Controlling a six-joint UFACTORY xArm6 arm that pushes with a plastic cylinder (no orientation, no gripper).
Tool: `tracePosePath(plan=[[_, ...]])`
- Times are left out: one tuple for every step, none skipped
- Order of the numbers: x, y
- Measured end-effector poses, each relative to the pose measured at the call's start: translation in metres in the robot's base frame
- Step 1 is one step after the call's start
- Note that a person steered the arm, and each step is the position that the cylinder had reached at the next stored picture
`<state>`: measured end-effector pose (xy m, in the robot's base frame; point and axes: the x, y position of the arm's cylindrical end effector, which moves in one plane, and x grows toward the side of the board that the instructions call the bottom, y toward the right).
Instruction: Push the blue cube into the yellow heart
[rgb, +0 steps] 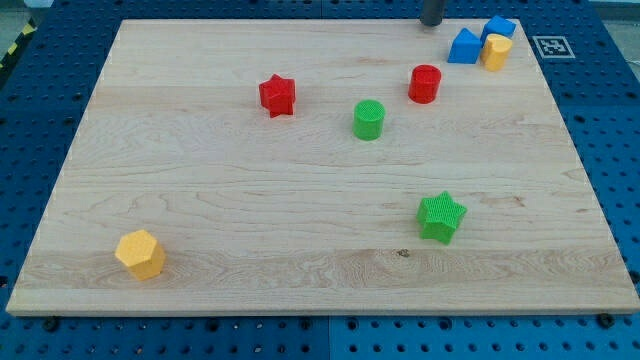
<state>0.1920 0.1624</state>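
Observation:
The blue cube (499, 26) sits at the board's top right corner. The yellow heart (496, 51) lies just below it, and the two look to be touching. A second blue block (463, 46), wedge-like in shape, sits against the heart's left side. My tip (432, 23) shows at the view's top edge, on the board's far rim. It is left of the blue cube and up-left of the second blue block, apart from both.
A red cylinder (425, 84) stands below my tip. A green cylinder (369, 119) and a red star (277, 95) lie further left. A green star (441, 216) is at lower right and a yellow hexagon (140, 254) at lower left. The wooden board (200, 200) rests on a blue pegboard.

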Motion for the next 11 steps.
tracePosePath(plan=[[-0.001,0.024],[-0.001,0.086],[-0.001,0.131],[0.003,0.135],[0.015,0.134],[0.022,0.130],[0.024,0.121],[0.033,0.107],[0.036,0.094],[0.018,0.094],[0.000,0.082]])
